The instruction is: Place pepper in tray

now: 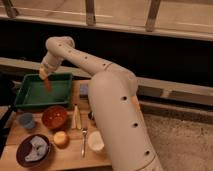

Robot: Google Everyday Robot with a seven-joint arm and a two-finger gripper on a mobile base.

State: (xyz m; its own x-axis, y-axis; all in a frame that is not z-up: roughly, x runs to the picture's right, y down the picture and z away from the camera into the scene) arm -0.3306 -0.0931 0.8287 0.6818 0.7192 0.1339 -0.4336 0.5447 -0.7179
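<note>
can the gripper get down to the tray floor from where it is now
Probably yes: the gripper hangs right above the green tray with the pepper dangling under it, and the tray floor below looks bare.

No readable text or labels anywhere.
</note>
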